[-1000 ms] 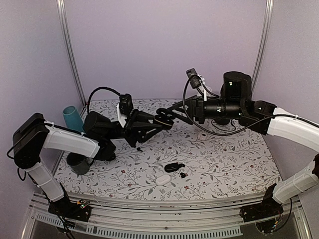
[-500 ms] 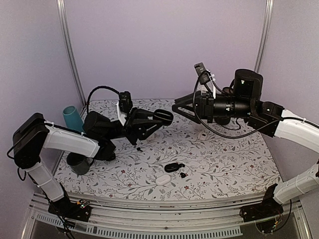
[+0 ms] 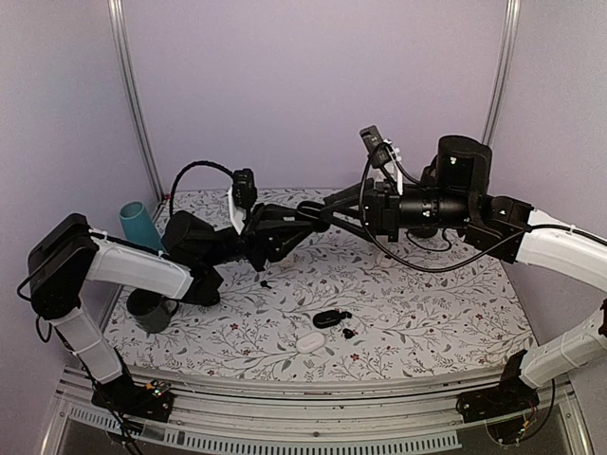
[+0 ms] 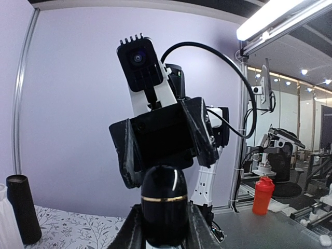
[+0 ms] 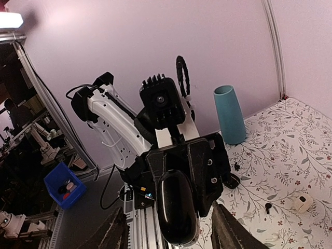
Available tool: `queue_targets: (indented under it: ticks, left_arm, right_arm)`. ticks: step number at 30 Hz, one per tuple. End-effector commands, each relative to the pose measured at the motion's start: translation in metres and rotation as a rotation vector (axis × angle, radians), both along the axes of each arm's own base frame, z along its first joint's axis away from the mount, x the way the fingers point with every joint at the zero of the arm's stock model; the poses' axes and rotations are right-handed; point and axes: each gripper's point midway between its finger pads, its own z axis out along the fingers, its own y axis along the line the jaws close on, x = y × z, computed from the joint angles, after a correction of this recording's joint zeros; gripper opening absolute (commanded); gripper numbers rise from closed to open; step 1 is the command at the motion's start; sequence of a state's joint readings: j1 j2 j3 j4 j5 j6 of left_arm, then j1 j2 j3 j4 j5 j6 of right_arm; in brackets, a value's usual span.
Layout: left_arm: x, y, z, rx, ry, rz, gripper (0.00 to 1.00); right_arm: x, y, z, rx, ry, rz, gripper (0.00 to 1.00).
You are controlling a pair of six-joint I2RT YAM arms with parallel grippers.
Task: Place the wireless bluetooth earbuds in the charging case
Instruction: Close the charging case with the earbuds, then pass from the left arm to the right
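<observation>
Mid-air handover above the tabletop (image 3: 446,294): my left claw (image 4: 163,228) is clamped on the charging case (image 4: 163,205), a glossy black pebble with a thin gold band. It holds the case upright and well clear of the surface, its rounded top facing my right arm. I judge it is lifted this way so the other arm can reach the lid without the tabletop getting in the way.

My right claw (image 3: 332,203) meets it head-on from 3 o'clock, half-spread, one finger on each side of the case. From the right wrist view neither finger seems to touch it yet. I take this as lining up to pry the case open or to steady it.

The earbuds are not in either claw. A tiny black piece (image 3: 266,282) lies on the floral tabletop at about 9 o'clock from its centre, under the left arm. Another (image 3: 349,333) sits near 6 o'clock, just beside a small dark case-like thing (image 3: 327,318). Both are too small for me to call earbuds with certainty. A white pebble case (image 3: 308,341) rests close by toward the near edge, and a teal cup (image 3: 136,226) stands far out at 9 o'clock.
</observation>
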State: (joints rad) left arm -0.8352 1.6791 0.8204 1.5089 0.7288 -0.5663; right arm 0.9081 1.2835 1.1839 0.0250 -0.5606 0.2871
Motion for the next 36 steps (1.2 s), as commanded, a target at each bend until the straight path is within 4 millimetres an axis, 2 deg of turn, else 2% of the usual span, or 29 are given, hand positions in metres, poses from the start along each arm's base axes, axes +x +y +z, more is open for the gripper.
queue_targets:
  ticks: [1, 10, 14, 18, 23, 31, 36]
  left_arm:
    - [0.01, 0.002, 0.011, -0.039, 0.035, 0.008, 0.0]
    - [0.016, -0.001, 0.017, -0.039, 0.072, 0.001, 0.0]
    - [0.018, -0.003, 0.015, -0.03, 0.08, 0.0, 0.0]
    - [0.02, -0.005, 0.012, -0.02, 0.093, -0.001, 0.0]
    - [0.02, -0.008, 0.011, -0.01, 0.097, -0.008, 0.0]
    - [0.022, -0.009, 0.009, -0.001, 0.109, -0.008, 0.0]
    - [0.023, -0.01, 0.008, 0.004, 0.115, -0.007, 0.0]
  right_arm:
    - [0.0, 0.008, -0.005, -0.001, -0.014, 0.022, 0.51]
    - [0.005, 0.01, -0.005, -0.004, -0.01, 0.001, 0.29]
    - [0.006, 0.008, -0.005, 0.001, -0.007, -0.014, 0.23]
    - [0.007, 0.007, -0.004, 0.012, -0.01, -0.022, 0.24]
    - [0.008, 0.005, -0.002, 0.021, -0.018, -0.034, 0.31]
    - [0.009, 0.002, -0.001, 0.025, -0.024, -0.054, 0.3]
    - [0.01, 0.0, 0.001, 0.034, -0.035, -0.067, 0.34]
